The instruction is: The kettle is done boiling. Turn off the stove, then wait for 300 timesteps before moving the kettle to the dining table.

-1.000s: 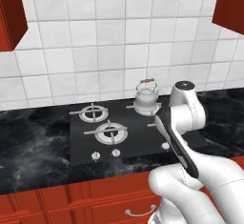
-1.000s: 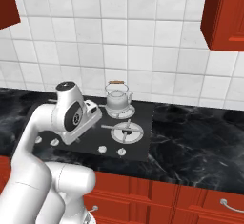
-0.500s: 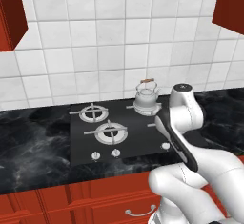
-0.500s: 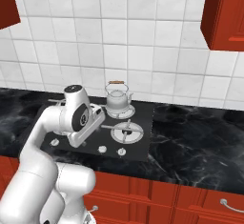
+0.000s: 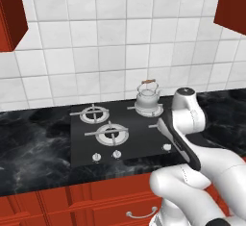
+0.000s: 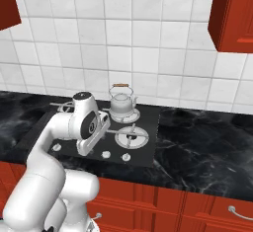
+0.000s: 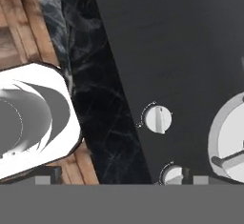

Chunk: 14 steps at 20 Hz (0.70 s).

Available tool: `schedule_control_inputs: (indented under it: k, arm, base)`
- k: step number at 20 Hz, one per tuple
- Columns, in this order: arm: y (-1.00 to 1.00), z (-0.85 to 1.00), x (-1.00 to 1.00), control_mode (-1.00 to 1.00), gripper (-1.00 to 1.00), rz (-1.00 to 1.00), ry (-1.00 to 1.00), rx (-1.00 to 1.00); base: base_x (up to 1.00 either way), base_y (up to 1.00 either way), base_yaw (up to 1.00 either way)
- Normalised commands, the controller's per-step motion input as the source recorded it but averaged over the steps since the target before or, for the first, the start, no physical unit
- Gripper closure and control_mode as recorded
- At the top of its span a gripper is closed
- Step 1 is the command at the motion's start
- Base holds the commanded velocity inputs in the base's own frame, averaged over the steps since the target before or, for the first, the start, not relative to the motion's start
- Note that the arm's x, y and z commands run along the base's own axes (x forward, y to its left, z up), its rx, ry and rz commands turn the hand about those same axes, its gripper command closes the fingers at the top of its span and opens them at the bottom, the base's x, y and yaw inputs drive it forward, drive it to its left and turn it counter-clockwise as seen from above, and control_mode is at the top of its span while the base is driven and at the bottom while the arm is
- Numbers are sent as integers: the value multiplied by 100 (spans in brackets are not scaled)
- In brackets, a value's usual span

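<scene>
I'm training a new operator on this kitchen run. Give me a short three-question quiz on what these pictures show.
1. True or false: the kettle stands on a rear burner of the stove.
2. In the left base view, how many white knobs show along the stove's front edge? A) one B) three C) six
3. Fill in: the counter around the stove is black ____.

Key: 1 true; 2 B; 3 marble.

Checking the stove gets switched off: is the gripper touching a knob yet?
Apart: hand view shows the white knob with bare black stove glass around it.
</scene>
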Motion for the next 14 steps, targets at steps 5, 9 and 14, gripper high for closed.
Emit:
schedule_control_inputs:
  k: [5, 9, 14]
  arm:
    - [0, -14, 24, -100, -100, 1, 4, -1]
    - [0, -16, 24, -100, -100, 0, 7, -2]
    - [0, -26, 21, -100, -100, 0, 7, -3]
  base:
    - [0, 0, 0]
    - [0, 0, 0]
    - [0, 0, 0]
